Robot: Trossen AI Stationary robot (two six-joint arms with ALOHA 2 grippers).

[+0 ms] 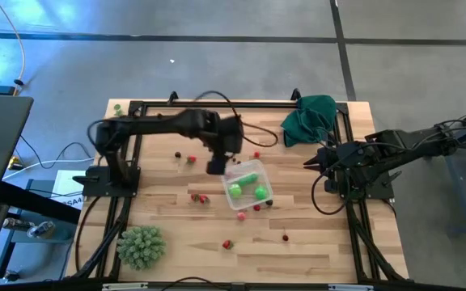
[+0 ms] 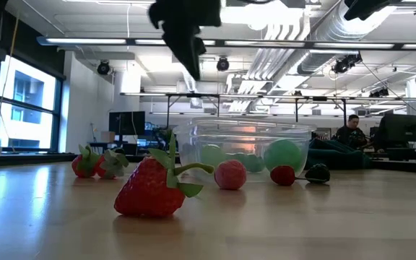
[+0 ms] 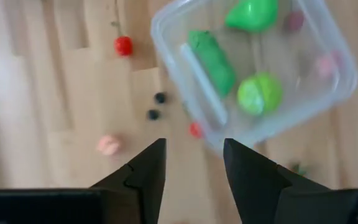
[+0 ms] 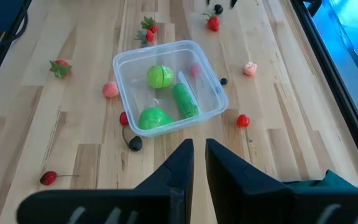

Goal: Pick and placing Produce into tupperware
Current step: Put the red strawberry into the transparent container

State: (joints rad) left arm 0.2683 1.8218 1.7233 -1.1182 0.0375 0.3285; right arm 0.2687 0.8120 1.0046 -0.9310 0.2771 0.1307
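Broadly, I am working over a pale wooden table (image 1: pixel 298 250) ringed by a black frame, with an open office of ceiling pipes, lamps and desks stretching behind it, where a person (image 2: pixel 350 132) is sitting at a screen. A dark green cloth (image 1: pixel 310 118) is lying at the far right corner and a spiky pale-green ball (image 1: pixel 141 246) at the near left. My left gripper (image 1: pixel 217 166) is hovering just beside the clear box (image 1: pixel 247 185), fingers (image 3: pixel 143 177) spread and holding nothing. My right gripper (image 1: pixel 310 162) is waiting right of the box, fingers (image 4: pixel 179 163) nearly together and empty. Three green pieces (image 4: pixel 159 76) are lying inside the box; red berries (image 1: pixel 227 243) and dark bits are scattered around it.
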